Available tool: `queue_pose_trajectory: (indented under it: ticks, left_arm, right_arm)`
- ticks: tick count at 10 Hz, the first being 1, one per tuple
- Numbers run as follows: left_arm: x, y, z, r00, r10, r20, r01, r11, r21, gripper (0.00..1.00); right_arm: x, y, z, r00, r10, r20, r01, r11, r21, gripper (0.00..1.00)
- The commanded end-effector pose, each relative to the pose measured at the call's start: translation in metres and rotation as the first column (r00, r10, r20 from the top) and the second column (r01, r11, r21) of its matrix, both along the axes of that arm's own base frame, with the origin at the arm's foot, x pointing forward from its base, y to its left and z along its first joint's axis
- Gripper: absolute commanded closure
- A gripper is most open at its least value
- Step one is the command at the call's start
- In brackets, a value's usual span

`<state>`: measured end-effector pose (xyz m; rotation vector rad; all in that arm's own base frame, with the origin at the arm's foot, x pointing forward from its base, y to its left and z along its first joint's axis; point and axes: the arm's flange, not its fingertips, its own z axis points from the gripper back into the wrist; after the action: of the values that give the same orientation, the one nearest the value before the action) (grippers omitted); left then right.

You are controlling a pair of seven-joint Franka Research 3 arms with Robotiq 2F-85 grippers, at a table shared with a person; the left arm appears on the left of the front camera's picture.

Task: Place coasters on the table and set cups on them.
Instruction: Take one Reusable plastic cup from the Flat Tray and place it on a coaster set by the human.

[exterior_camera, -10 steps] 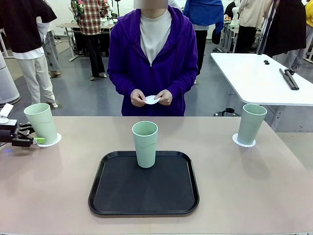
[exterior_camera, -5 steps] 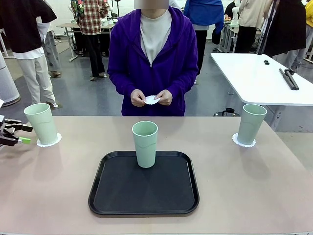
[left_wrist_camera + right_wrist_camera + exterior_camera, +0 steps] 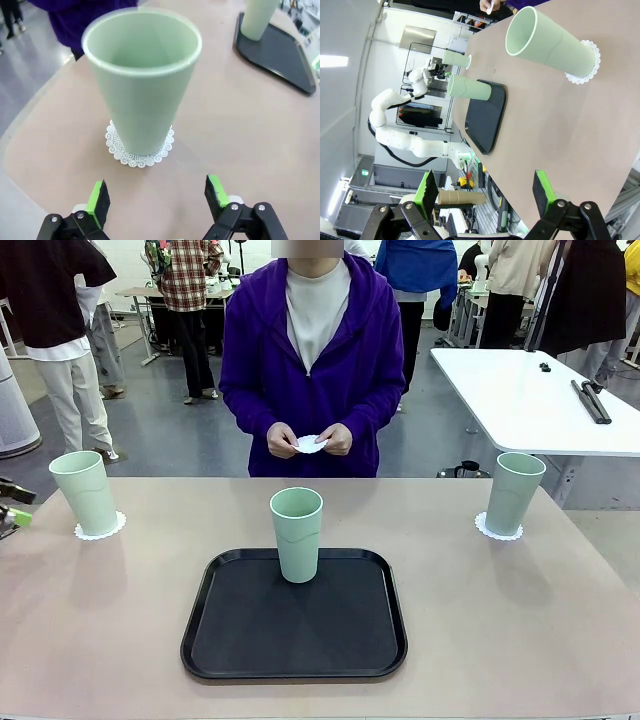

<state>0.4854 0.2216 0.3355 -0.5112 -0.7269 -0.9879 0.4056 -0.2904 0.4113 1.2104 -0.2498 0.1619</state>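
Three mint-green cups stand on the beige table (image 3: 520, 620). The left cup (image 3: 85, 490) rests on a white scalloped coaster (image 3: 101, 528), and the right cup (image 3: 513, 490) rests on another coaster (image 3: 498, 531). The middle cup (image 3: 297, 533) stands on the black tray (image 3: 295, 625). The person holds a third coaster (image 3: 311, 444) in both hands. My left gripper (image 3: 10, 505) is open at the far left edge, apart from the left cup. In the left wrist view that cup (image 3: 142, 80) and its coaster (image 3: 139, 151) lie beyond my open left gripper (image 3: 157, 195). My right gripper (image 3: 485, 192) is open, well back from the right cup (image 3: 552, 45).
A person in a purple hoodie (image 3: 312, 360) stands at the far edge. A white table (image 3: 540, 400) stands behind on the right. The tray (image 3: 275, 50) sits to one side of the left cup. Bare tabletop lies in front of the tray and beside both outer cups.
My left gripper has drawn back to the left, away from the left cup, until just its fingertips show at the picture's edge. Cups, coasters and the person's hands have not moved.
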Motion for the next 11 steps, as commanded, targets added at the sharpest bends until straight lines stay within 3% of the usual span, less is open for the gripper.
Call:
queue_pose_trajectory:
  ticks: [1, 5, 8, 11]
  left_arm:
    - [-0.025, -0.024, 0.072, 0.986, 0.099, -0.133, -0.089, 0.993, 0.079, 0.00]
    - [-0.034, -0.046, 0.184, 0.916, 0.259, -0.307, -0.170, 0.942, 0.288, 0.00]
    - [-0.050, -0.089, 0.233, 0.903, 0.346, -0.256, -0.210, 0.874, 0.439, 0.00]
    - [-0.041, -0.147, 0.221, 0.859, 0.490, -0.147, -0.333, 0.753, 0.567, 0.00]
  right_arm:
    - [0.000, 0.000, 0.001, 1.000, -0.003, -0.003, 0.003, 1.000, -0.005, 0.00]
    - [0.000, 0.000, 0.001, 1.000, -0.003, -0.003, 0.003, 1.000, -0.005, 0.00]
    - [0.000, 0.000, 0.001, 1.000, -0.003, -0.003, 0.003, 1.000, -0.005, 0.00]
    - [0.000, 0.000, 0.001, 1.000, -0.003, -0.003, 0.003, 1.000, -0.005, 0.00]
